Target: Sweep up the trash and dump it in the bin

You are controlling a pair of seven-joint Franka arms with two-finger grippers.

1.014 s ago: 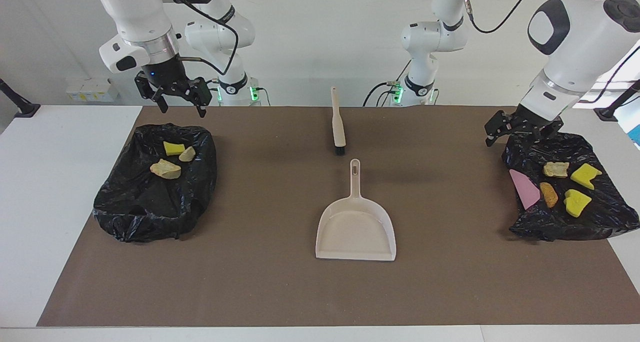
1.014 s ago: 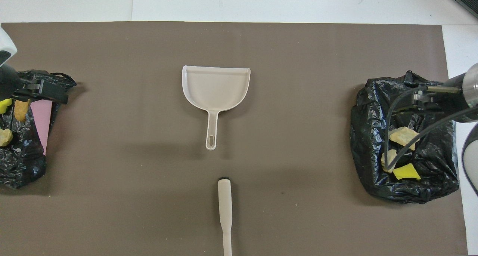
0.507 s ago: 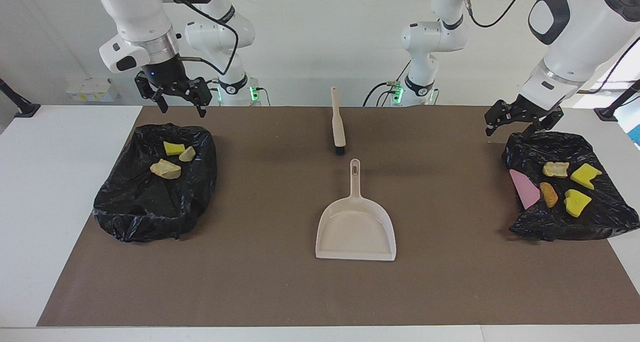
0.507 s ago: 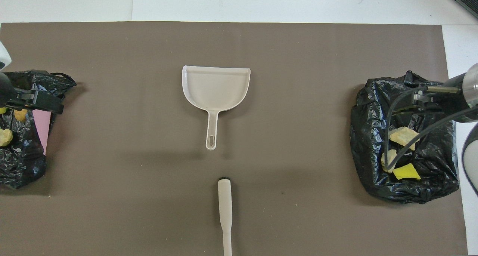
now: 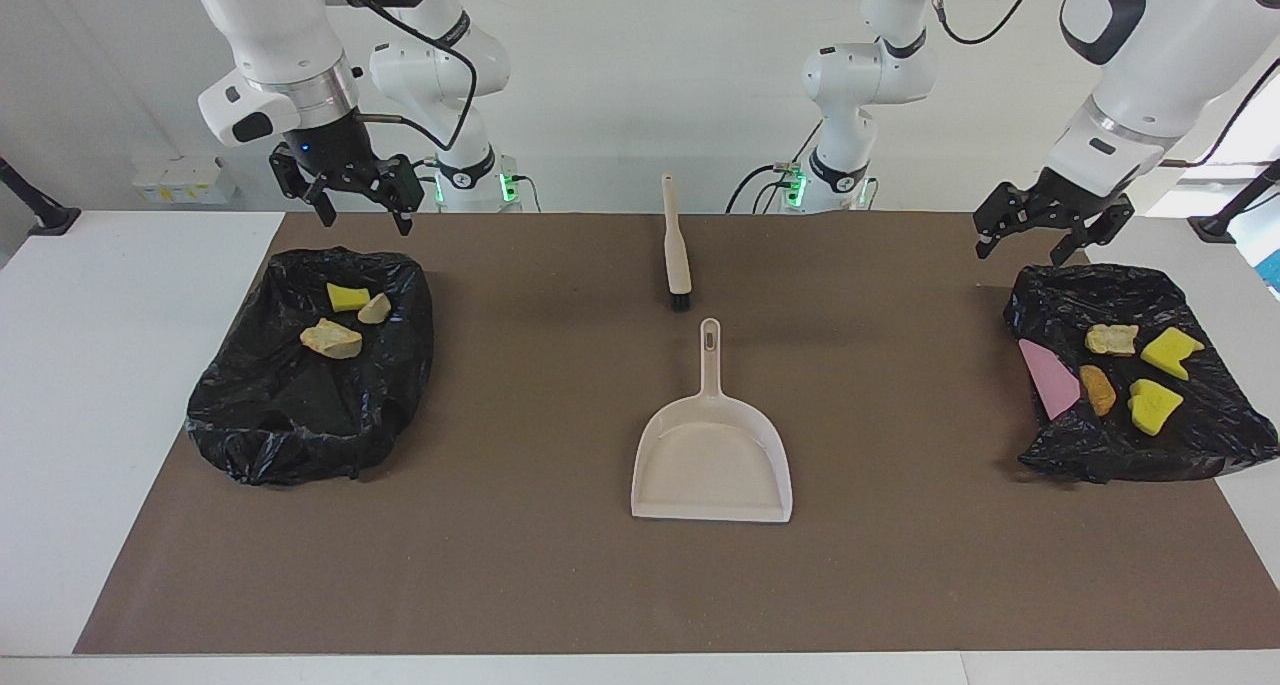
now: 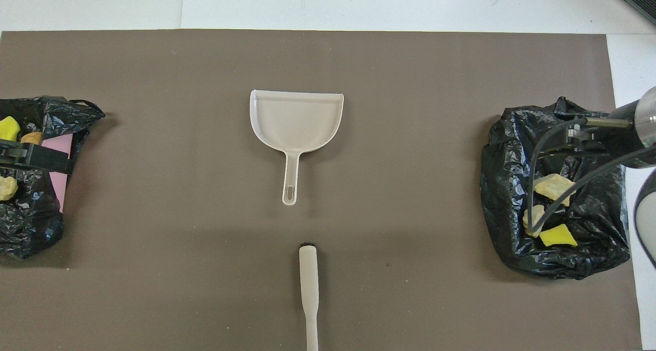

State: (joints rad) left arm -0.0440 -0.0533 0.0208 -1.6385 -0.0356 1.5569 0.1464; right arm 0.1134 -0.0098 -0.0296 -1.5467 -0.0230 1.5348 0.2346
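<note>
The trash lies on two black bags. On the bag [image 5: 1190,445] at the left arm's end are two yellow chunks [image 5: 1171,352], a tan lump [image 5: 1111,339] and an orange lump [image 5: 1098,390]. On the bag [image 5: 290,415] at the right arm's end are a yellow chunk [image 5: 347,296] and two tan lumps [image 5: 331,338]. My left gripper [image 5: 1030,250] is open and empty, up near its bag. My right gripper [image 5: 365,220] is open and empty, over the mat beside its bag. A beige dustpan [image 5: 711,460] and brush [image 5: 675,245] lie mid-table.
A flat pink sheet [image 5: 1047,377] lies on the bag at the left arm's end. A brown mat [image 5: 520,565] covers most of the white table. The brush lies nearer to the robots than the dustpan, its bristles toward the dustpan's handle.
My left gripper has risen and drawn back toward the robots, off the black bag's edge. The right arm, the trash, dustpan and brush have not moved.
</note>
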